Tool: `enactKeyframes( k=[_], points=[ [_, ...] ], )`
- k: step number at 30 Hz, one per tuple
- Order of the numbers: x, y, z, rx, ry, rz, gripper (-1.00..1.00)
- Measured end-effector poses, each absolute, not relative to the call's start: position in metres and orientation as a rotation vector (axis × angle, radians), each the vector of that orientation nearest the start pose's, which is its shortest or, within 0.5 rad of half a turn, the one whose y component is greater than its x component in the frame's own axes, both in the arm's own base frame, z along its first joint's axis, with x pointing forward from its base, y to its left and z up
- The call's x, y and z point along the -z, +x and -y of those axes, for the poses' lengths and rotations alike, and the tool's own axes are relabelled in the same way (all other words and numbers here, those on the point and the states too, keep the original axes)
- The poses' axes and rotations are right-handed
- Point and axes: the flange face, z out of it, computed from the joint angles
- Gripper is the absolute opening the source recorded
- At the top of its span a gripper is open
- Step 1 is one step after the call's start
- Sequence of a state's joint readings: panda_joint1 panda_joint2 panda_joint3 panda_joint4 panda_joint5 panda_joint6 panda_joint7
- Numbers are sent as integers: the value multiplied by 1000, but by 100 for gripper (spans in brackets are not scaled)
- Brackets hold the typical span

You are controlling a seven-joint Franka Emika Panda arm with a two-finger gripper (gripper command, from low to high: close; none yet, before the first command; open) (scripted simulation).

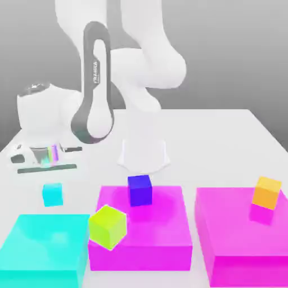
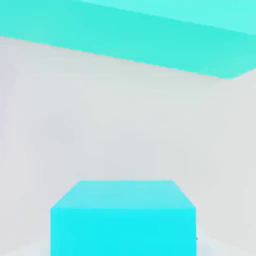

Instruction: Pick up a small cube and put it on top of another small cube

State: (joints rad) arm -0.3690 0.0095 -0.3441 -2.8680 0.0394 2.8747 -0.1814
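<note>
A small cyan cube (image 1: 52, 194) rests on the white table, at the exterior view's left. My gripper (image 1: 49, 181) hangs straight over it but does not hold it. The same cyan cube (image 2: 122, 217) looms close in the hand view. A small blue cube (image 1: 139, 189) sits on the middle magenta block (image 1: 163, 236). A yellow-green cube (image 1: 107, 226) stands tilted at that block's front corner. On the magenta block (image 1: 236, 236) at the exterior view's right sits an orange cube (image 1: 266, 192).
A large cyan block (image 1: 45, 250) lies just in front of the cyan cube, and the same large cyan block (image 2: 125, 30) shows in the hand view. The arm's white base (image 1: 143, 152) stands behind the middle block.
</note>
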Motion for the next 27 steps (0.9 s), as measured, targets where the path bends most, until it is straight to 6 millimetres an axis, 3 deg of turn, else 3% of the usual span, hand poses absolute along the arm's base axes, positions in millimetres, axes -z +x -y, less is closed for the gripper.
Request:
enactKeyframes(
  k=[9,17,19,24,25,27],
  points=[
    [-265,313,124,25,-3084,-177,-100],
    [-321,306,23,3,-3090,483,-100],
    [-313,304,14,-1,-3088,550,-100],
    [-267,303,11,-3,-3088,571,-100],
    [-262,302,11,-3,-3088,572,100],
    [-262,302,11,-3,-3088,572,100]
  ],
)
